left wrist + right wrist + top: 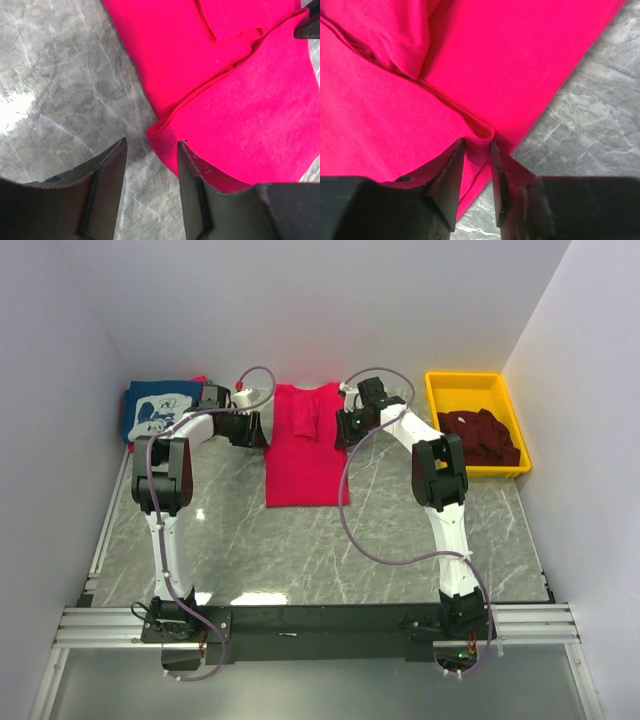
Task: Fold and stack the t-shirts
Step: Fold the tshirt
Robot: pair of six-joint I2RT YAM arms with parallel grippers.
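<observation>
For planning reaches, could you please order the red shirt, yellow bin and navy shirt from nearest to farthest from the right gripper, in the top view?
1. Red shirt, centre, at the right gripper fingertips.
2. Yellow bin, far right.
3. Navy shirt, far left.

Left arm point(165, 540) climbs from its base toward 12 o'clock; elbow bent, forearm angling off toward 2; left gripper point(150, 142) points toward 3, down low, jaws parted with the red shirt's edge between them. Right arm point(455, 540) rises toward 12 too; elbow folded, forearm reaching toward 10; right gripper point(477, 142) points toward 9, jaws drawn close, closing around a small fold of the red shirt point(485, 65); the two grippers face each other, well apart.
</observation>
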